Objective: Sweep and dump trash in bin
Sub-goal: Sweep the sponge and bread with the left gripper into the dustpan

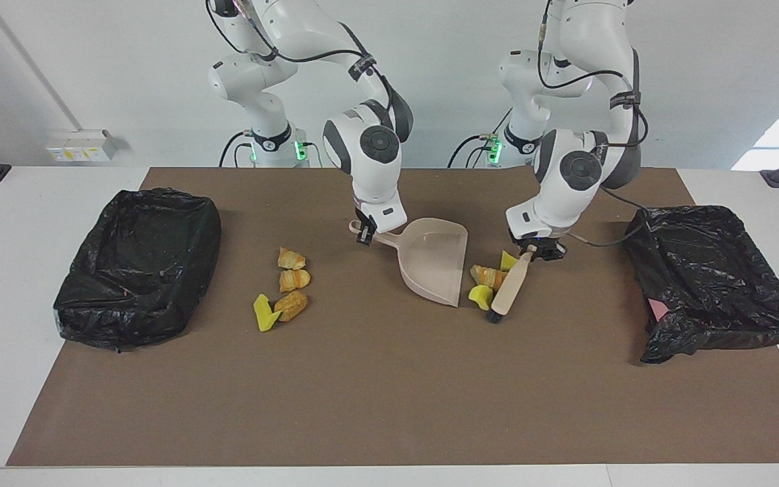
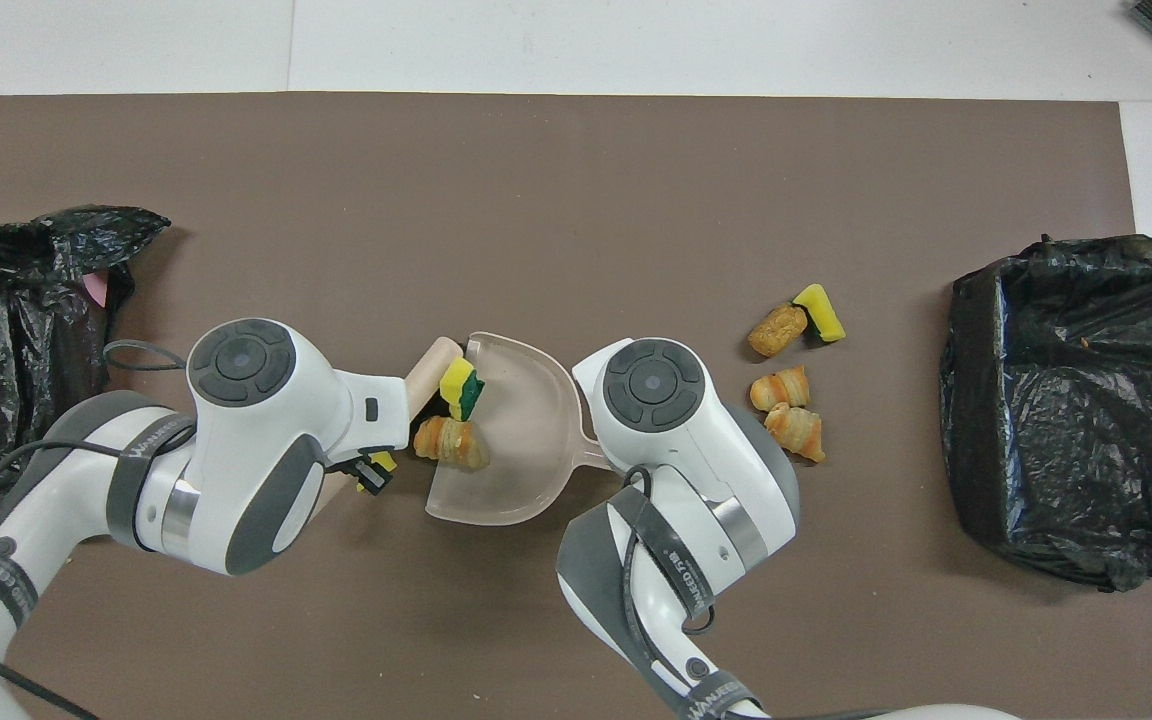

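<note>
Left pincer (image 1: 537, 253) pinching the brush (image 1: 508, 289), three trash pieces (image 1: 487, 276) at the dustpan's (image 1: 437, 260) open edge; right pincer (image 1: 362, 233) pinching the dustpan's handle.

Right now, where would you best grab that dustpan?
Its slim handle, from above, as the right gripper does: it sticks out toward the right arm's end, leaving the wide mouth of the dustpan free to face the brush.

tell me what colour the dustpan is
The dustpan is pale beige all over, handle included; it shows best in the overhead view.
</note>
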